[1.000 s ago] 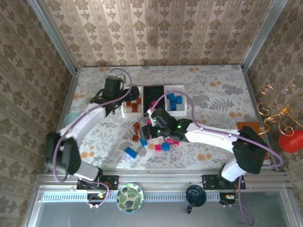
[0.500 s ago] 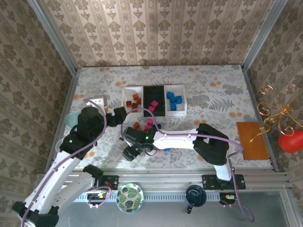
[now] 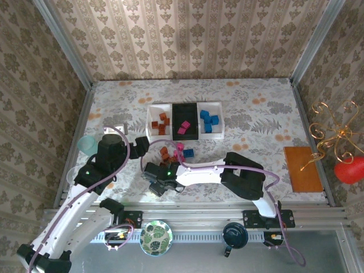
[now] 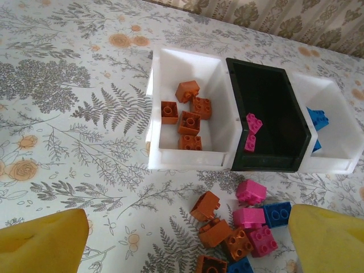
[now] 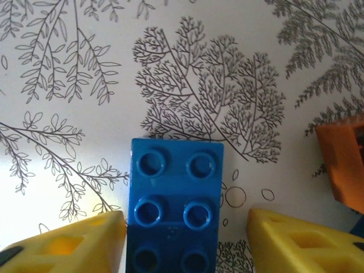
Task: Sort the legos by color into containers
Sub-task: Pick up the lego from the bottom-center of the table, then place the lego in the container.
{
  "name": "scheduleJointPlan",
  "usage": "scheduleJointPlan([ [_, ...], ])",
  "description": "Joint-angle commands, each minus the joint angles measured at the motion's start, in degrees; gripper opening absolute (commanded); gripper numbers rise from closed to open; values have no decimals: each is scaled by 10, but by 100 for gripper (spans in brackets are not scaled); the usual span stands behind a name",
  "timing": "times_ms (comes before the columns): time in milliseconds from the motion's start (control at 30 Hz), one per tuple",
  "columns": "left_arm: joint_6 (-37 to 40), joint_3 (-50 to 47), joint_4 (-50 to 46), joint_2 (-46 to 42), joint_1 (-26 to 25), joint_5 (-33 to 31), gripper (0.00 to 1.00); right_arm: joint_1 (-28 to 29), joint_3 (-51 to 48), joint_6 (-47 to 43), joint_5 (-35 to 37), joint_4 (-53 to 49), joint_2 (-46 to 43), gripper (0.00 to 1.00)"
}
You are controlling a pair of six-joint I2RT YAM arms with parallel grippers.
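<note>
containers [image 4: 187, 160] with orange, pink, blue legos [image 4: 189, 122]

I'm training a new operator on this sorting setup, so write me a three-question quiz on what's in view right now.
1. True or false: the black tray holds pink bricks.
2. How many orange bricks lie in the left white tray?
3. What colour is the brick between the right tool's fingers? A orange, B blue, C pink.
Key: 1 true; 2 five; 3 B.
</note>
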Motion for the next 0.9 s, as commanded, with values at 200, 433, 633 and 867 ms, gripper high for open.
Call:
scheduleJointPlan([
  [200, -4, -7, 34, 1, 10, 50, 93, -5, -84, -6, 34, 86, -51, 28],
  [433, -1, -1, 62, -3, 14, 60, 94, -36, -184, 12, 29, 184, -180, 24],
  [633, 6, -7, 76, -13, 16, 57, 100, -129, -247, 38, 24, 202, -277, 24],
  [867, -2, -23, 93, 1, 17, 84, 100, -308, -206, 82, 15, 159, -287, 23],
])
